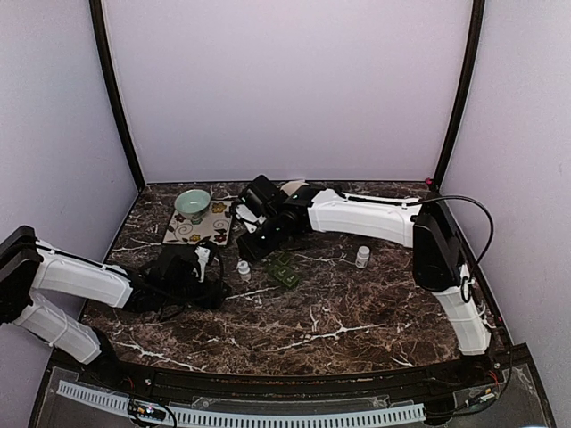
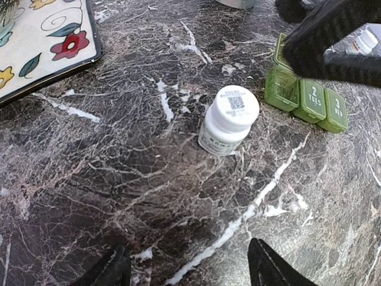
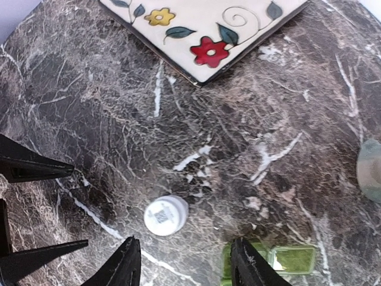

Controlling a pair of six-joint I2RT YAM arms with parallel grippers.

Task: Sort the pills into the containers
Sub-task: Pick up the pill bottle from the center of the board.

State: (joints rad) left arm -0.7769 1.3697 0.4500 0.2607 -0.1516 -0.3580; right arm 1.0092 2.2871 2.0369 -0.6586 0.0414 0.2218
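The pill bottle (image 2: 229, 119) stands just left of the green organizer (image 2: 312, 100), so we should bring our open, empty right gripper squarely around it before closing.

**Contents of the marbled worktop (image 1: 357, 321), by count.**

- **White pill bottles:** two, namely the left bottle (image 2: 229, 119) and the right bottle (image 1: 362, 257).
- **Green pill organizer (image 2: 312, 101):** one. Three lidded compartments show in the left wrist view, and two of them are numbered 2 and 3. A black arm part covers the rest, so the full number of compartments cannot be told.
- **Floral-patterned tray (image 1: 198, 225):** one.
- **Pale green bowl (image 1: 193, 203):** one.
- **Robot arms:** two. Each carries one two-fingered tool, the left tool (image 2: 190, 275) and the right tool (image 3: 186, 265), which gives four fingers in all.
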